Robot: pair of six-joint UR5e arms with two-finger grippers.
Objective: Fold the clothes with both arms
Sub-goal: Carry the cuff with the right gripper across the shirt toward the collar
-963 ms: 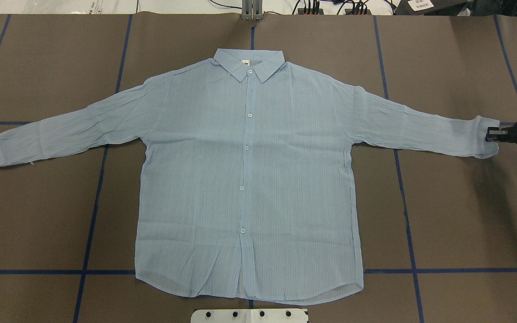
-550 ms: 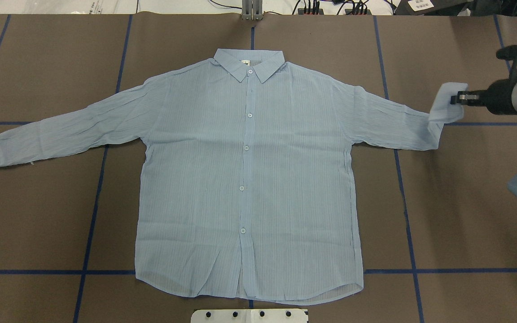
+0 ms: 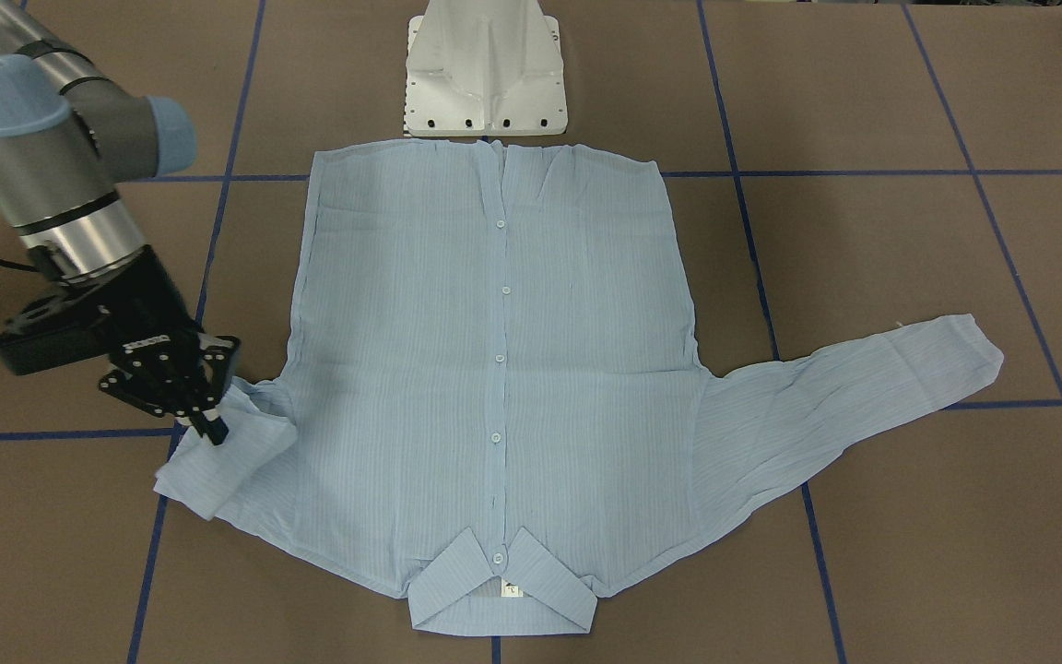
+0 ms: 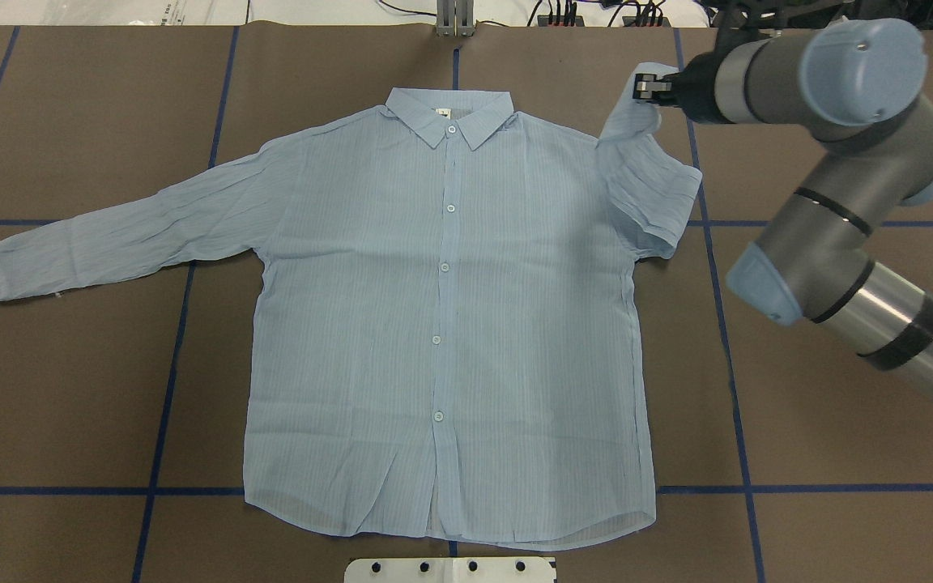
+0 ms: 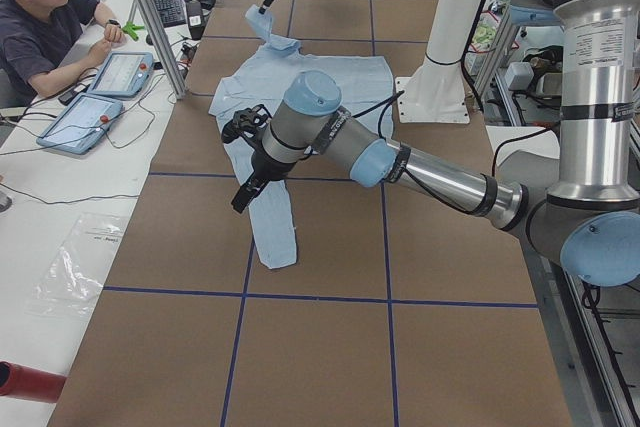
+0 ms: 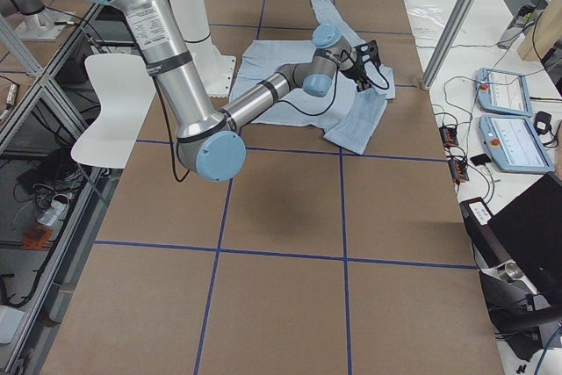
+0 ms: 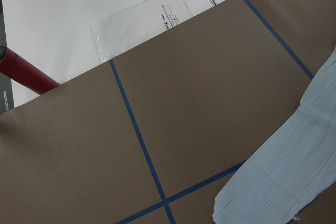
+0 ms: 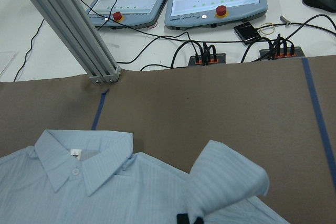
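The shirt (image 4: 442, 324) is laid flat, buttons up, on the bench (image 4: 70, 389), collar away from the robot. 1 cuff (image 4: 632, 117) is gripped by the clenched right hand (image 4: 643, 87) and held raised beside the shoulder. The left hand (image 5: 240, 202) is held above the other sleeve (image 4: 110, 235); whether it is clenched cannot be told.

Overhead: behind the robot, looking forward and down on the whole shirt (image 4: 442, 324).
Front: across the table (image 3: 909, 277), facing back (so mirrored).
Sides: each table end, looking along.
Wrists: close and low; right shares the collar (image 8: 105, 163) with overhead.
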